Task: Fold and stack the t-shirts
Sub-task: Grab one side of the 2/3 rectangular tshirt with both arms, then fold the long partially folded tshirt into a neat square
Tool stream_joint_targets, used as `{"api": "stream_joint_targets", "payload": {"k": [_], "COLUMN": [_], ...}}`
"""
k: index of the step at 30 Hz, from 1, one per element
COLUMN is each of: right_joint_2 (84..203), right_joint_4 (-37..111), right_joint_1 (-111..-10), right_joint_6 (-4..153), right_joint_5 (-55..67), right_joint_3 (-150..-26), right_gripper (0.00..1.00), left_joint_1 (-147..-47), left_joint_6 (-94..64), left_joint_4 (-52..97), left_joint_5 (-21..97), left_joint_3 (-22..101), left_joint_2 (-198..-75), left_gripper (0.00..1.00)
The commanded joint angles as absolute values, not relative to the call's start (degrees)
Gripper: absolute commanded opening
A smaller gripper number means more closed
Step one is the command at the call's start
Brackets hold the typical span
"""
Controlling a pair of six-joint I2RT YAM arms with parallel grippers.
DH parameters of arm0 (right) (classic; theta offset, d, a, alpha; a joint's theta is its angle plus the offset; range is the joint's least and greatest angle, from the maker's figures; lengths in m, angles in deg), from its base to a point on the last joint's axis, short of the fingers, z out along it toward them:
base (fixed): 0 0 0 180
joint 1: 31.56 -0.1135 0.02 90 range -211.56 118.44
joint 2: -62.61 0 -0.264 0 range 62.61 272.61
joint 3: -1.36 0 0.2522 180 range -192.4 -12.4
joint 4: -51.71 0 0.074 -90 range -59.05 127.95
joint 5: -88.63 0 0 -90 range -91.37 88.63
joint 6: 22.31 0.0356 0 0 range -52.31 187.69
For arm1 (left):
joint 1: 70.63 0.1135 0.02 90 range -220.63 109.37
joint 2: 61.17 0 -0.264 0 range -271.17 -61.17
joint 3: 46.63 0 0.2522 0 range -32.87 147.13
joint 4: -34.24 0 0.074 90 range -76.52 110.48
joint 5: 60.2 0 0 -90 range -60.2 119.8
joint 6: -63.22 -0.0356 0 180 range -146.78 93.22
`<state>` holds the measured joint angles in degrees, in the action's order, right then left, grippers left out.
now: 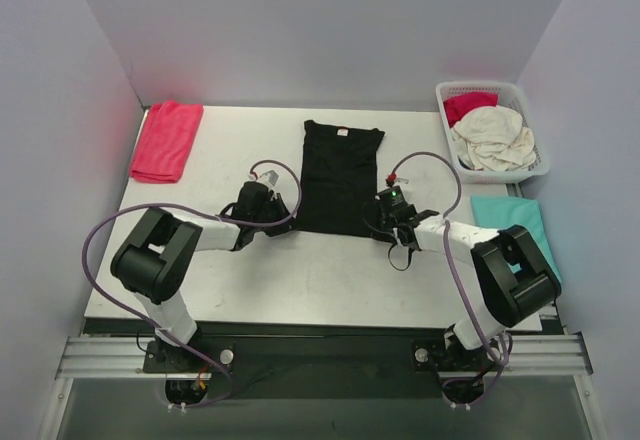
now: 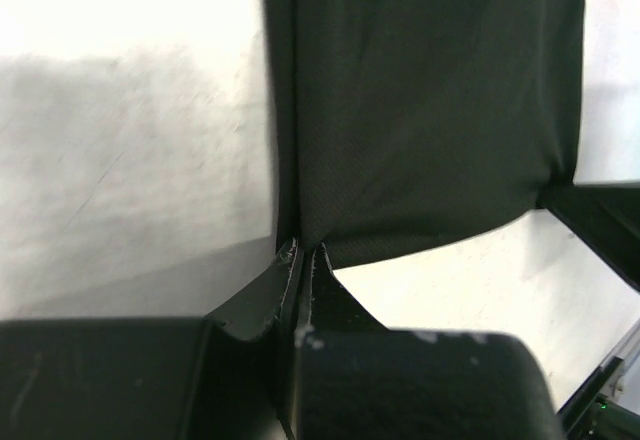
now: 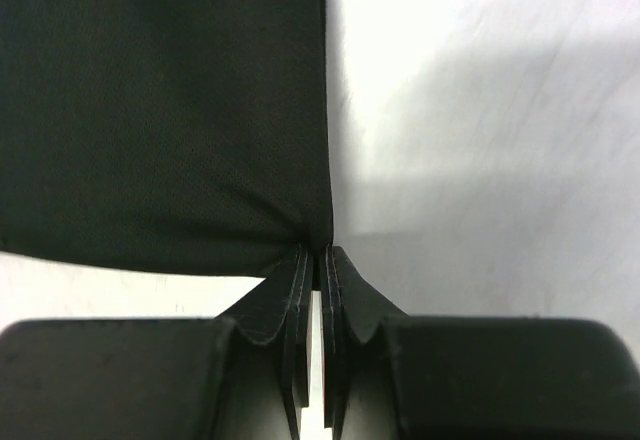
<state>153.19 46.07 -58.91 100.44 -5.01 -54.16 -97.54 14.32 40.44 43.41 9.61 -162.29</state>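
Note:
The black t-shirt (image 1: 340, 175) lies on the white table, folded into a rectangle, with its neck label at the far end. My left gripper (image 1: 283, 212) is shut on the near left corner of its hem (image 2: 300, 244). My right gripper (image 1: 384, 213) is shut on the near right corner (image 3: 318, 250). The black cloth (image 2: 430, 110) stretches away from both sets of fingers and also fills the upper left of the right wrist view (image 3: 160, 110). A folded red t-shirt (image 1: 167, 139) lies at the far left. A folded teal t-shirt (image 1: 515, 222) lies at the right edge.
A white lattice basket (image 1: 444, 95) at the far right holds a cream shirt (image 1: 492, 138) and a red one (image 1: 468, 105). Grey walls close in the table at the back and sides. The table's near edge (image 1: 300, 328) runs just ahead of the arm bases.

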Motion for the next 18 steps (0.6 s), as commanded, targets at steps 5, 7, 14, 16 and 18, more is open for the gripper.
{"api": "stream_joint_targets", "payload": {"k": [5, 7, 14, 16, 18], "right_joint_2": [143.9, 141.1, 132.4, 129.2, 125.7], "right_joint_4": [38.2, 35.8, 29.6, 27.0, 24.6], "right_joint_1": [-64.4, -67.1, -77.5, -80.5, -82.2], "right_joint_6": [106.3, 108.0, 114.9, 117.2, 118.5], "right_joint_5": [-9.2, -9.6, -17.3, -18.9, -21.0], "right_joint_3": [-46.2, -44.5, -41.8, -41.3, -40.6], "right_gripper": [0.00, 0.00, 0.00, 0.00, 0.00], "left_joint_1": [-97.5, -97.8, -101.6, -104.3, -106.7], "left_joint_6": [11.4, 11.8, 14.1, 14.6, 15.0], "left_joint_4": [31.9, 31.1, 26.2, 24.1, 20.8], "left_joint_5": [36.7, 36.6, 32.6, 31.0, 28.7], "left_joint_3": [2.7, 0.5, -5.7, -6.6, -6.9], "left_joint_2": [-155.0, -152.5, -139.0, -135.4, -129.9], "left_gripper": [0.00, 0.00, 0.00, 0.00, 0.00]}}
